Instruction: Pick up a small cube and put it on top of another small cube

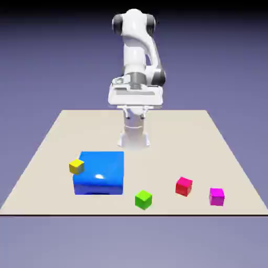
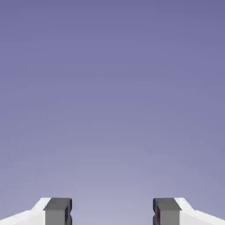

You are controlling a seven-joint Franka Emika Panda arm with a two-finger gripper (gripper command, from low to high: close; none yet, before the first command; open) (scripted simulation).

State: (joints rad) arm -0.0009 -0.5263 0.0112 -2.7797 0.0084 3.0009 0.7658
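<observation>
Hangs high with the gripper (image 1: 135, 115) spread wide, in front of the white arm's base (image 1: 134, 140) as seen in the exterior view. Shows grey fingertips (image 2: 58, 211) well apart at the bottom edge of the hand view, with only the blue-violet backdrop (image 2: 112, 96) between and above. Comes down to the wrist from a folded white arm (image 1: 134, 49), mounted toward the far side of the tan table (image 1: 172, 138). Leaves the small green cube (image 1: 143, 200) well apart from the fingers, down on the table close to the near edge, around the middle and turned with a corner toward the camera. Leaves the small red cube (image 1: 183, 187) on the table too, toward the exterior view's right of the green one and a little farther from the near edge. Beyond the red one to the right, shows a magenta cube (image 1: 216, 197), also near that edge. Toward the exterior view's left, shows a big glossy blue block (image 1: 99, 172), with a small yellow cube (image 1: 76, 166) overlapping its left side in the picture; cannot tell whether touching.
</observation>
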